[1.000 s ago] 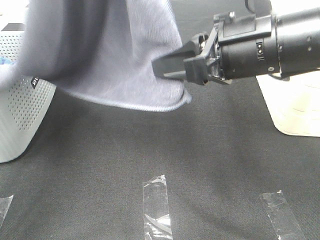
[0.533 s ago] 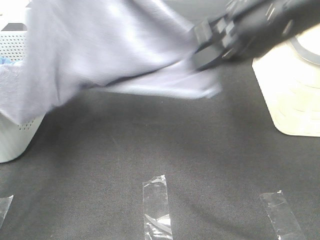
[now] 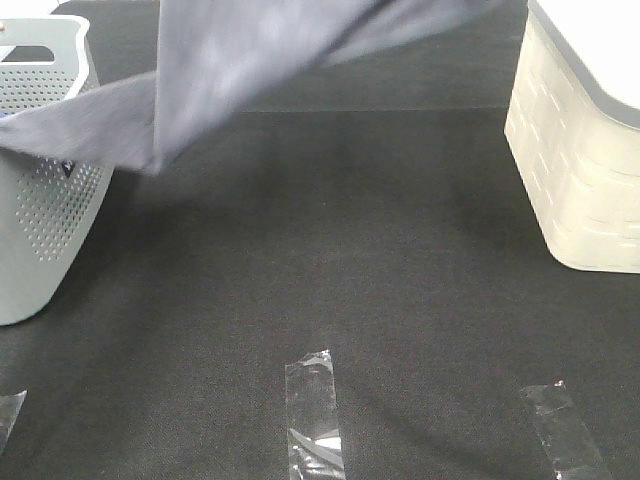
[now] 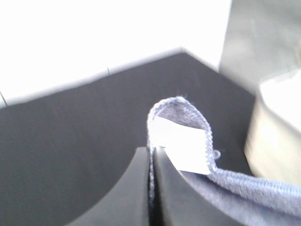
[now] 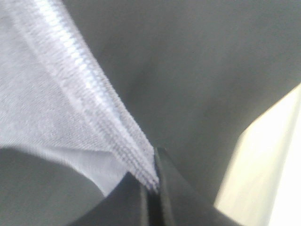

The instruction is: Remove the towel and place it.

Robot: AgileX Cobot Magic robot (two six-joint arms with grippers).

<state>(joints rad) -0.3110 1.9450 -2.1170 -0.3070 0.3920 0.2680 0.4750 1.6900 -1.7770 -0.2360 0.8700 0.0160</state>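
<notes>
The greyish-lavender towel [image 3: 250,55] hangs stretched across the top of the exterior view, one end trailing over the grey perforated basket [image 3: 45,200] on the left. Both grippers are out of that view. In the left wrist view my left gripper [image 4: 151,188] is shut on a folded hem of the towel [image 4: 181,136], which carries a white label. In the right wrist view my right gripper [image 5: 151,197] is shut on a stitched corner of the towel [image 5: 70,103].
A cream woven-pattern basket [image 3: 580,170] stands at the right on the black tabletop [image 3: 330,250]. Strips of clear tape [image 3: 315,415] lie near the front edge, another at the front right [image 3: 565,430].
The right arm has risen out of the exterior view, carrying the towel up and to the right. The towel was already in the air and now spans the top of the view.
</notes>
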